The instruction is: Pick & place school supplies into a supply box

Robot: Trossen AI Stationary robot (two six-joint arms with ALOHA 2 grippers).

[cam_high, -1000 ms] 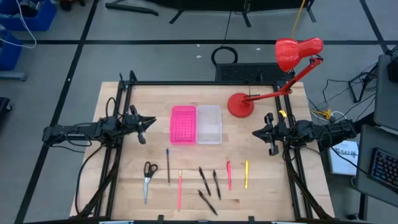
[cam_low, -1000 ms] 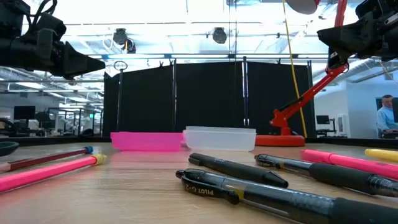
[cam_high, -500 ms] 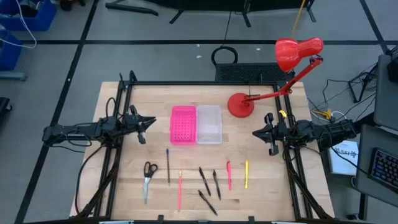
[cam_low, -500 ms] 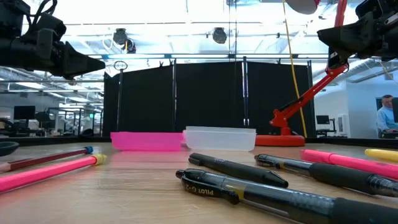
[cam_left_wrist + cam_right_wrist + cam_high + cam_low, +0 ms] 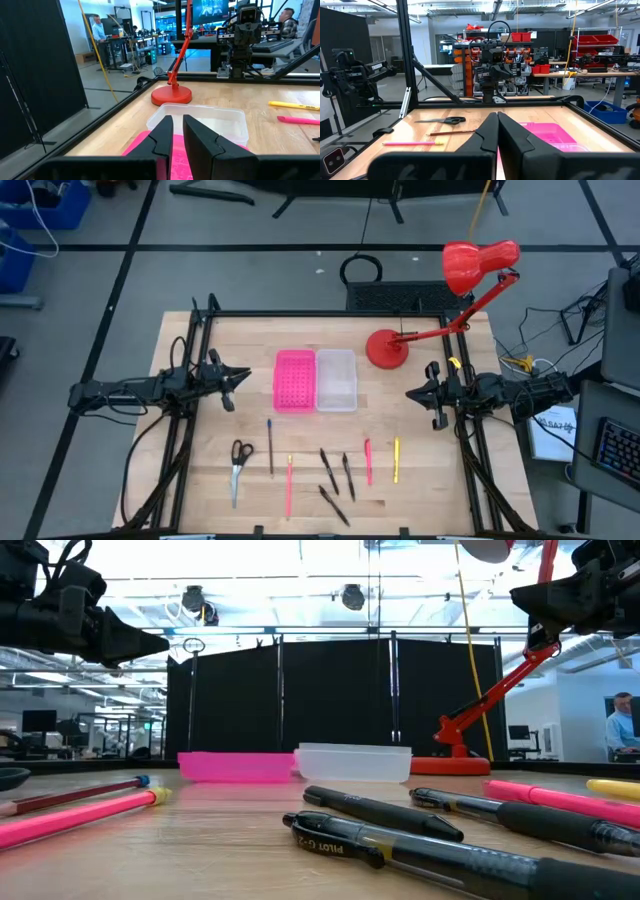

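Supply box (image 5: 336, 380) beside pink tray (image 5: 294, 380), nothing inside; left gripper (image 5: 232, 380) slightly parted, right gripper (image 5: 412, 393) clenched.

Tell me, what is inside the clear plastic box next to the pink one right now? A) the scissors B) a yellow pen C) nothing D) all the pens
C: the supply box looks bare inside, while the scissors and the pens, like the yellow pen, lie on the table nearer the front edge.
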